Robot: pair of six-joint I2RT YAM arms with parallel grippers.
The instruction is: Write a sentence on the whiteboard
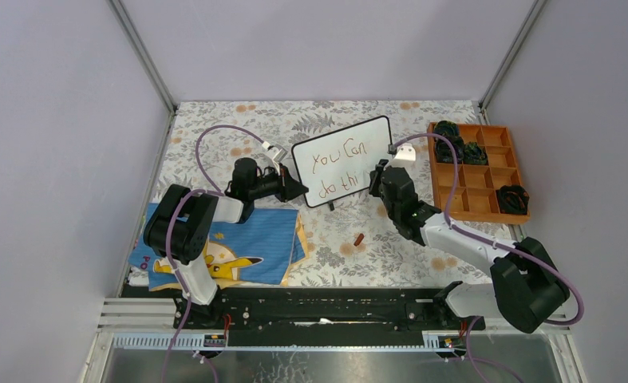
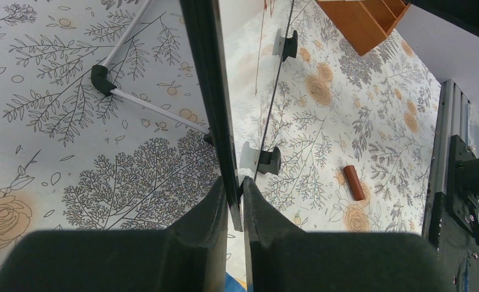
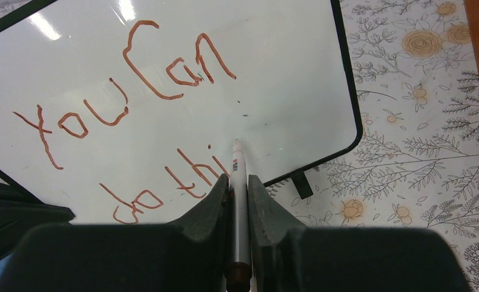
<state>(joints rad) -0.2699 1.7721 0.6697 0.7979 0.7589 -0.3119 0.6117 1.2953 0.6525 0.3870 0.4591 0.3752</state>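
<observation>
The whiteboard (image 1: 366, 140) is stood on its little feet around the middle of the table (image 1: 390, 247), a bit tilted. The sentence (image 1: 338, 167) is written on it in reddish-brown: "You Can" on top, "do thi" underneath.

The board's left edge is pinched by the left gripper (image 2: 235, 185), whose fingers are closed right onto the black frame. From the left wrist the board is seen edge-on. A marker (image 3: 237, 155) is clamped in the right gripper (image 3: 238, 179), and its tip is set against the white surface just after the "i".

A reddish cap (image 1: 359, 238) is left lying on the table in front of the board, well apart from it. Off to the right an orange tray (image 1: 478, 217) is parked with a few dark things in its compartments, and a blue cloth (image 1: 254, 235) is spread out at the near left.
</observation>
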